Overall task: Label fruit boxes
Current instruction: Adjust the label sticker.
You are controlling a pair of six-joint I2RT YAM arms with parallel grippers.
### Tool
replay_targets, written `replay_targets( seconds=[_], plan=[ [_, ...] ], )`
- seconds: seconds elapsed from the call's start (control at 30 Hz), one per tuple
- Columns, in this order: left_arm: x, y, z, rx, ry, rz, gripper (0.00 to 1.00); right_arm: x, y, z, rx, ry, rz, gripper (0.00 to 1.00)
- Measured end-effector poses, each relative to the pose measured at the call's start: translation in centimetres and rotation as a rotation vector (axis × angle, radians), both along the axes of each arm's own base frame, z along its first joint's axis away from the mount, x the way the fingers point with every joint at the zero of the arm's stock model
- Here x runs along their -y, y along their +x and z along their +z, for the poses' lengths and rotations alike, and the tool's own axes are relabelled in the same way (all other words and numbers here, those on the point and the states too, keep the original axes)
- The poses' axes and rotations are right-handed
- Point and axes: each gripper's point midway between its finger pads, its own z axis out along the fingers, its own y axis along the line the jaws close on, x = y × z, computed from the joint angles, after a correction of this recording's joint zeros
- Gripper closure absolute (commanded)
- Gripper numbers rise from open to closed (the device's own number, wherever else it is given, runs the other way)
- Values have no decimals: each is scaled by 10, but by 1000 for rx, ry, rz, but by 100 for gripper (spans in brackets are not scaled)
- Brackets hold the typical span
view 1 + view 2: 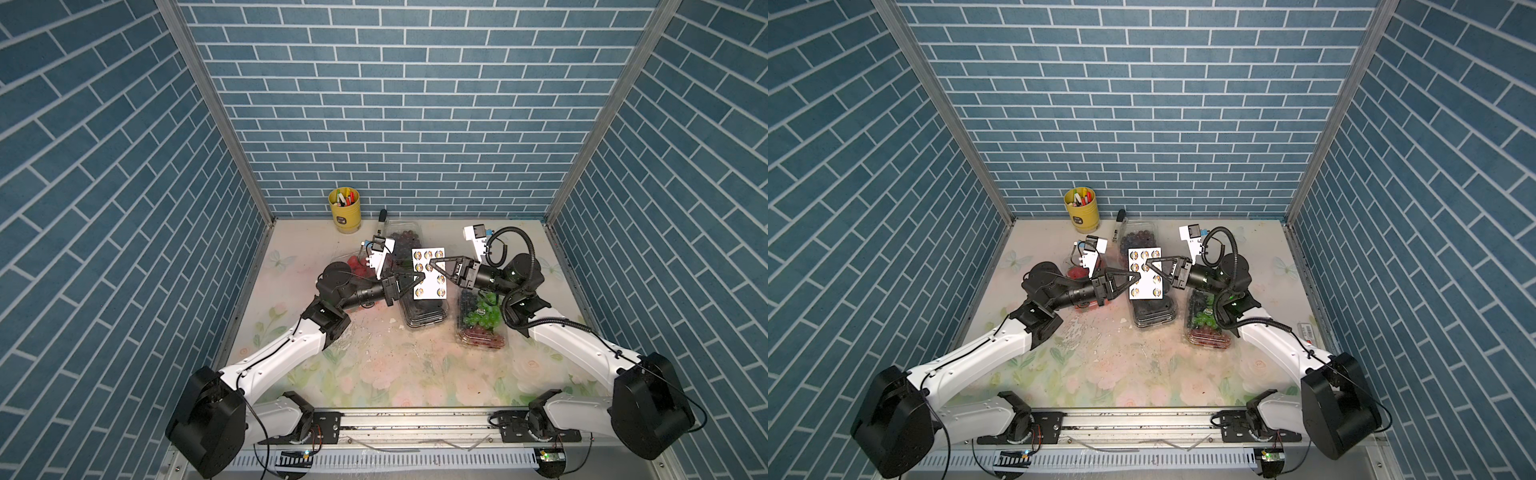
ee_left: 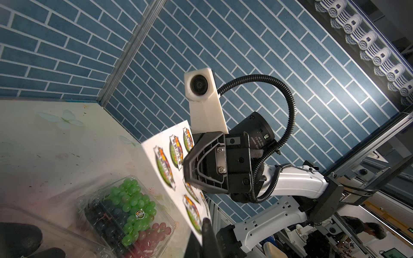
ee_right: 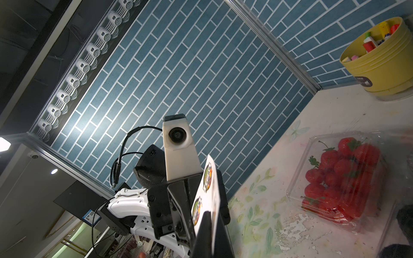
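on the floral table (image 1: pixel 374 374), between the two arms, your stock reads as follows.

sticker sheet (image 1: pixel 432 286): white, with rows of round green-and-orange badge stickers. their lettering is too small and blurred to read. it is held up off the table, over the black fruit box (image 1: pixel 426 316).

left gripper (image 1: pixel 420 278): clenched on the sheet's left side.

right gripper (image 1: pixel 432 262): reaching in from the right, pinched tight on the sheet at a sticker. you cannot tell whether it has the sticker alone or the paper too.

strawberry box (image 1: pixel 358 268): clear clamshell with red berries, left of the sheet, partly under the left arm.

dark grape box (image 1: pixel 405 237): clear clamshell, behind the sheet, toward the back wall.

mixed grape box (image 1: pixel 482 324): green, blue and red grapes, right of the black fruit box, partly under the right arm. one round sticker (image 2: pixel 139 212) sits on its lid, print unreadable.

yellow cup (image 1: pixel 345 212): back left by the wall, full of coloured pens. it carries a dark label with a white mark you cannot read.

marker (image 1: pixel 381 222): black cap, just beside the dark grape box. you cannot tell whether it lies flat or leans.

small white print on the right arm's wrist housing shows in the left wrist view and is not legible.
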Motion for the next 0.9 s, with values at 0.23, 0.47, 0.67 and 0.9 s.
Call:
replay_targets(
  seconds=[0.23, 0.47, 0.67, 0.9],
  plan=[
    [0, 2, 4, 17, -7, 6, 100, -2, 0, 2, -21, 28, 32, 100],
    [1, 5, 7, 32, -9, 15, 100, -2, -5, 6, -11, 40, 50, 100],
    [1, 7, 7, 32, -8, 19, 100, -3, -6, 7, -8, 41, 56, 100],
    [1, 7, 6, 31, -8, 18, 100, -3, -6, 6, -10, 40, 56, 100]
  ],
)
